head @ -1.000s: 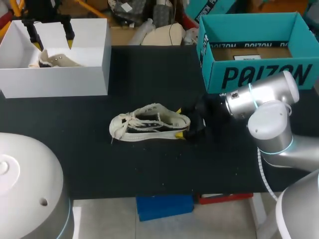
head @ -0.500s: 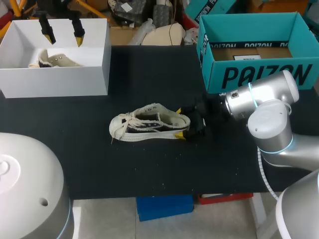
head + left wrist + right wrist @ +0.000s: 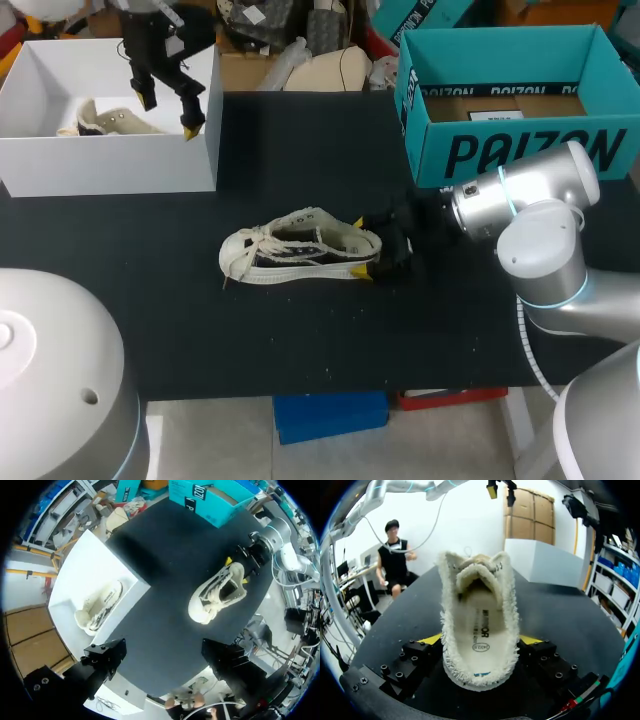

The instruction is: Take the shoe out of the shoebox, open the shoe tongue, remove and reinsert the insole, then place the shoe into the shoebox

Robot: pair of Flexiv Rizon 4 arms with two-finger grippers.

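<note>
Shoe (image 3: 295, 248) sits on the surface (image 3: 300, 340), heel clamped between the right hand's (image 3: 360, 247) fingers. The left hand (image 3: 167, 115) hangs wide open, empty, over the white box's (image 3: 110, 160) wall. Danger: a hard pull up front could twist that heel free.

2nd shoe (image 3: 108, 122) half hidden by white box (image 3: 110, 165) wall, R gripper (image 3: 360, 246) tips mostly behind shoe (image 3: 290, 250) heel
</note>
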